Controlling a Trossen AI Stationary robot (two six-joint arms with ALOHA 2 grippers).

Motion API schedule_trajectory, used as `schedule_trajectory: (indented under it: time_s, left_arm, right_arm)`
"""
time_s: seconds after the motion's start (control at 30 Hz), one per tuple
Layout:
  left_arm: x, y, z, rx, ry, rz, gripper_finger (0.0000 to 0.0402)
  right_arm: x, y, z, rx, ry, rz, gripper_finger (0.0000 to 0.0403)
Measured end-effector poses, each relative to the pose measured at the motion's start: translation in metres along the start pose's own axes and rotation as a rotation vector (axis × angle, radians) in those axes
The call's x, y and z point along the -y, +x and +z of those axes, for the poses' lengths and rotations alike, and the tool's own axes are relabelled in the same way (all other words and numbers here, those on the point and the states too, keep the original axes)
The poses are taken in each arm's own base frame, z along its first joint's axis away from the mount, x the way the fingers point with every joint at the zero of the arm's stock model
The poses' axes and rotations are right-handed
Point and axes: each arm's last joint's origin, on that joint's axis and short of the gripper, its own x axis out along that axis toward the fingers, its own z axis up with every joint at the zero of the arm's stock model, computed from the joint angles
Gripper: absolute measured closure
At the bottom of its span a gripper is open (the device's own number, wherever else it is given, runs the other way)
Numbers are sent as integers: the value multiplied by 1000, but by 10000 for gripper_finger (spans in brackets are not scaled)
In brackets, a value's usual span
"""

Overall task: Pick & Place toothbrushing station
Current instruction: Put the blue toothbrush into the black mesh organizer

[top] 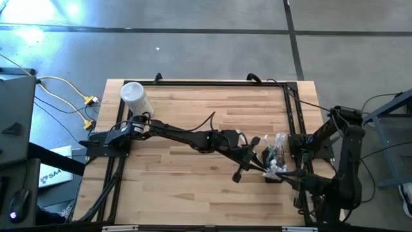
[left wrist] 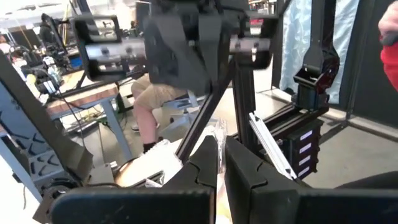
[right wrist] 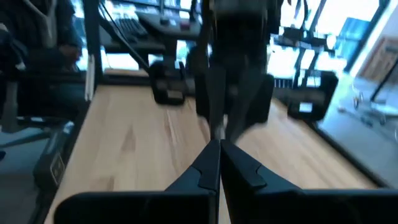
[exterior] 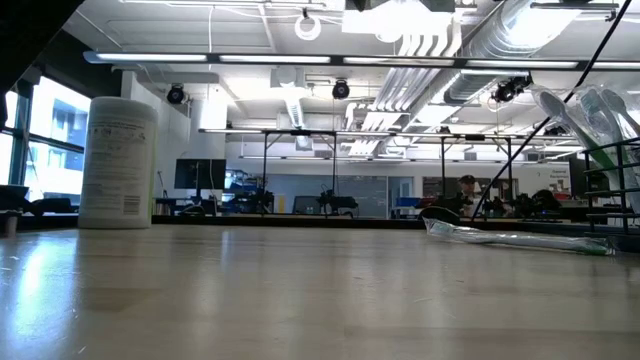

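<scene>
1. Left gripper (top: 252,162) is stretched across the table (top: 193,187) to the holder (top: 275,169), fingers pressed together, nothing seen held
2. Right gripper (right wrist: 219,163) is pressed together, empty, near the right edge
3. Holder with toothbrushes (top: 277,148) sits right of centre
4. One toothbrush (exterior: 520,238) lies flat on the table
5. Canister (top: 135,98) stands at the far left

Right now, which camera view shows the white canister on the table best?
The low view: the white canister stands upright in full side profile, label visible. The high view shows its lid and part of its side from above, near the table's far left corner. Neither wrist view shows it.
</scene>
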Motion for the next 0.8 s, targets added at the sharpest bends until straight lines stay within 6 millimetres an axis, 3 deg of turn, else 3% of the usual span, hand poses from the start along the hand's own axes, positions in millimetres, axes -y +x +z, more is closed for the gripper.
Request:
schedule_trajectory:
  time_s: [0.3, 0.47, 0.8]
  left_arm:
    - [1, 2, -6, -19, 37, -36, 400]
    - [0, 7, -21, -41, 55, -47, 400]
    - [-9, 30, -34, -145, 13, -78, 397]
  right_arm:
    - [-1, -5, 28, 141, -93, 18, 400]
    - [-2, -5, 29, 139, -115, 18, 400]
    - [-4, -5, 28, 109, -96, 23, 400]
